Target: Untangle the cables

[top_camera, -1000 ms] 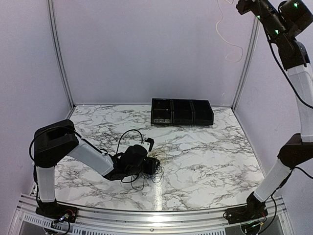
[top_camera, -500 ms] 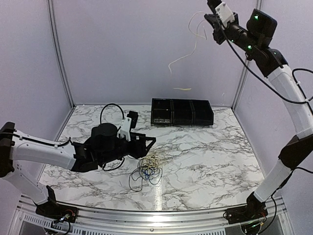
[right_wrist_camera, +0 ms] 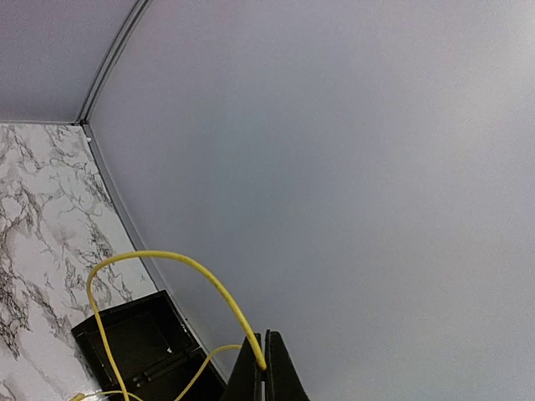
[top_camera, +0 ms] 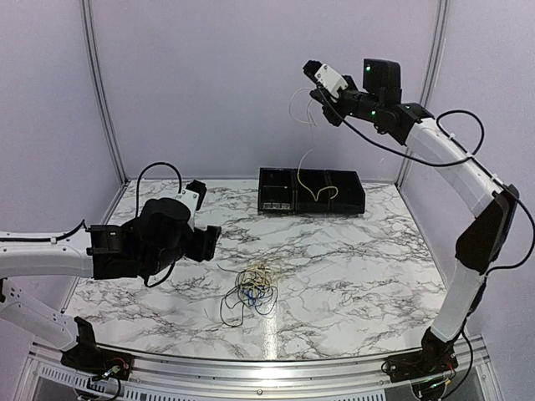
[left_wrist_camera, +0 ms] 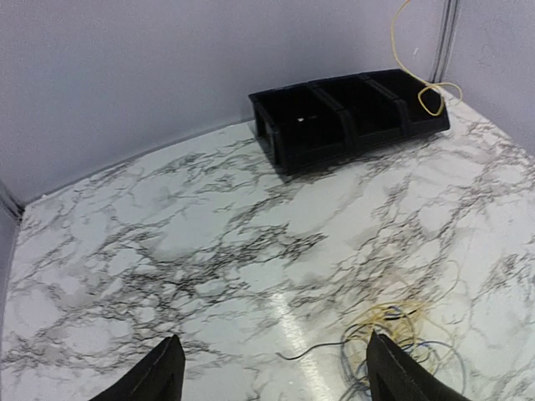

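The marble surface carries a black tray far ahead of the left fingers and well below the right fingers; the right fingers are pressed together on the yellow cable, held high, and it hangs down from them with its lower loop at the tray, though which compartment I cannot tell; the left fingers stand wide apart and empty above the surface; the heap lies below them, just ahead and to their right; so one cable looks freed, I judge; the black cable and blue cable remain knotted together, with some pale strands among them.
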Controlling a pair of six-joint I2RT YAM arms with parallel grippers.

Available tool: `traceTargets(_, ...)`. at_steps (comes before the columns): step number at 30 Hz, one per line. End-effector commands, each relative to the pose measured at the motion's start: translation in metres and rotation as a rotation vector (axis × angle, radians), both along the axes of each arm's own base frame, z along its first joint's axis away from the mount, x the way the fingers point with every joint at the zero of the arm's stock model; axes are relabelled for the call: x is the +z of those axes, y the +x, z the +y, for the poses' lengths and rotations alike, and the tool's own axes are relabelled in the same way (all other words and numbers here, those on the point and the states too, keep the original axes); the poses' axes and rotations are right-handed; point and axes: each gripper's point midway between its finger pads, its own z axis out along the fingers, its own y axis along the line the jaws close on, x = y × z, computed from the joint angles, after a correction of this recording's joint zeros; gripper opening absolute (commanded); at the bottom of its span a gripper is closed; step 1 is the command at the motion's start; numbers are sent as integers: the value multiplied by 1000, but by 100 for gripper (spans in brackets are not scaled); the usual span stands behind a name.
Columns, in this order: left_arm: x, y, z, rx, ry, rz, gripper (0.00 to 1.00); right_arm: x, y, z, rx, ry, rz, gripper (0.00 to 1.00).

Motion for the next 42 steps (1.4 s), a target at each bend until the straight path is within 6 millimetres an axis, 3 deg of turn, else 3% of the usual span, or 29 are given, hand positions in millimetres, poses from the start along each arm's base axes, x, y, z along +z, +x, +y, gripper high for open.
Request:
traceTargets(1, -10, 10, 64, 128, 196, 48, 83, -21, 26, 2, -25, 26, 41, 0)
traceTargets(5, -15, 13, 87, 88, 148, 144, 81, -43, 47, 10, -30, 24, 65, 0)
traceTargets(10, -40, 19, 127, 155, 169, 126, 81, -46, 72, 19, -45, 36, 36, 0)
traceTargets(19, -43, 21, 129, 156, 175, 127, 81, -51, 120, 25, -136, 40, -96, 0)
traceTargets(27, -44, 21, 126, 140, 172, 134, 81, -117, 146, 34, -151, -20, -29, 0)
traceTargets(36, -43, 20, 124, 129, 162, 135, 81, -185, 150, 38, -141, -88, 94, 0)
traceTargets(42, -44, 19, 123, 125, 158, 138, 81, -208, 161, 32, -194, -117, 96, 0)
